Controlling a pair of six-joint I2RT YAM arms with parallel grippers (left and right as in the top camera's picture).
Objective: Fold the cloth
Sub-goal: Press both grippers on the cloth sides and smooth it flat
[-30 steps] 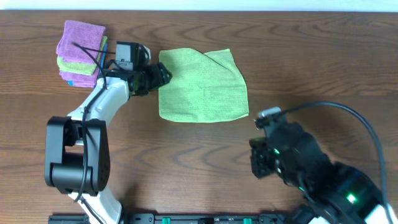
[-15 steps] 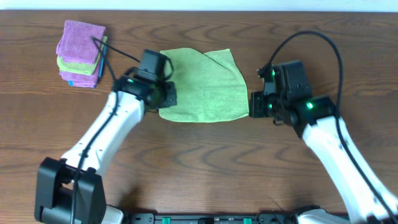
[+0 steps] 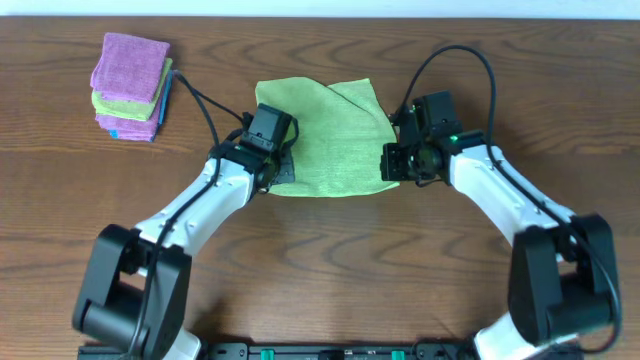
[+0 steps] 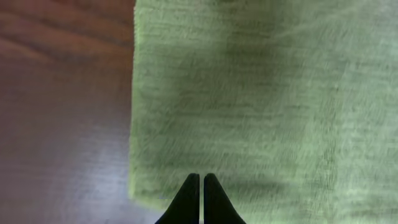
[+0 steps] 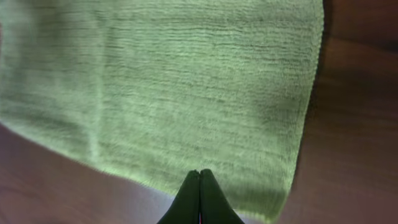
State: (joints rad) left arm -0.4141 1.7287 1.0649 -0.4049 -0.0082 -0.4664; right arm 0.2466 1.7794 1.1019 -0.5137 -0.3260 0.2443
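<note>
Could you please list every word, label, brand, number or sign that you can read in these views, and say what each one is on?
No readable text in any view.
Light green microfibre cloth: plain, no tag visible.
Stack of folded purple and green cloths: no label visible.
Black rail along the bottom edge of the overhead view: teal marks, too small to read.

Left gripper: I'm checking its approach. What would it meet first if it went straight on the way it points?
The green cloth: the left gripper, tips shut, sits over its near edge, by a corner. Whether they touch is unclear.
</note>
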